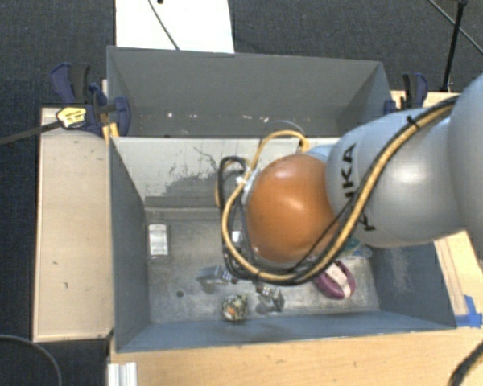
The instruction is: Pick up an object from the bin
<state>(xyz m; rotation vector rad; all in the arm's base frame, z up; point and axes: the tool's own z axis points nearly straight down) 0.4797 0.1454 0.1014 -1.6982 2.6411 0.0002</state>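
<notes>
Camera view: tool (263, 294), state cannot be told; one white block (158, 240); one purple object (336, 281); one mottled ball (234, 308).

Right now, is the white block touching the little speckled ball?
Apart. The camera view shows bare grey bin floor between the white block by the left wall and the little speckled ball near the lower wall.

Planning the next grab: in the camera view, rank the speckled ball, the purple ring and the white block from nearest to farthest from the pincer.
1. Speckled ball, just view-left of the pincer.
2. Purple ring, off to its view-right.
3. White block, far off at view-left.
</notes>
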